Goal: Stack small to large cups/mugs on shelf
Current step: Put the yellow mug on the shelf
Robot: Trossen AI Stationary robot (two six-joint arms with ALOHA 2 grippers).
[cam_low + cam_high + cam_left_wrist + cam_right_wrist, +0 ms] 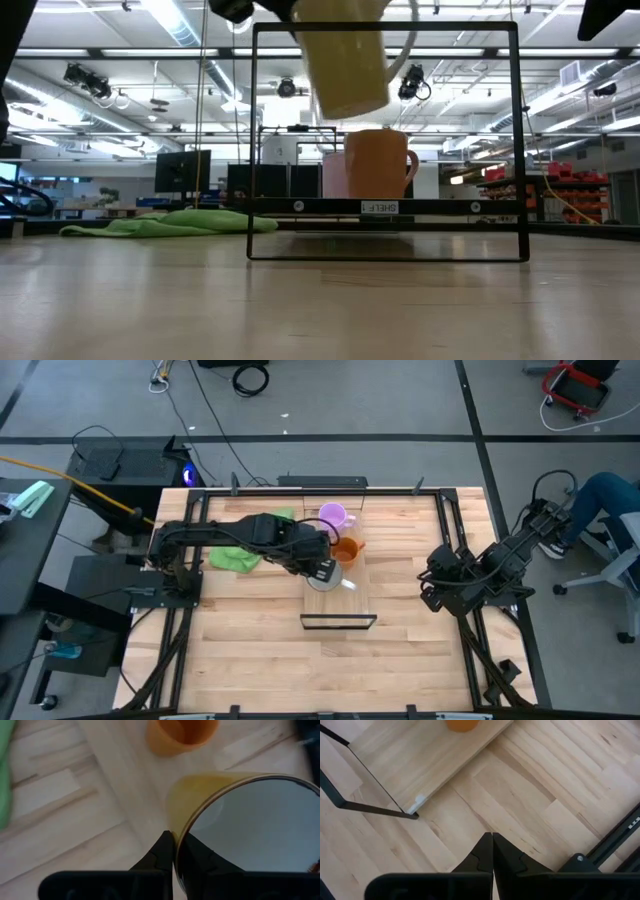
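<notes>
The yellow mug (345, 60) is lifted above the shelf (352, 600), tilted, in my left gripper (173, 836), which is shut on it. In the high view that gripper (322, 568) stands over the plank's middle. The orange mug (347, 549) stands upright on the shelf just beyond it, also showing in the low view as the orange mug (378, 163). The purple mug (333, 516) stands farther back on the plank. My right gripper (493, 837) is shut, touching nothing, above the table near the right edge (440, 575). My left gripper pinches the yellow mug's wall at the rim (176, 827), one finger inside the mug and one outside. The mug is lifted clear of the shelf and tilted, its open mouth facing the wrist camera. Its handle does not show at the fingers.
A green cloth (235, 557) lies on the table left of the shelf, under the left arm. The shelf's thin black end frame (385, 140) stands at the plank's near end. Bare wooden tabletop (250, 650) spreads toward the near edge.
</notes>
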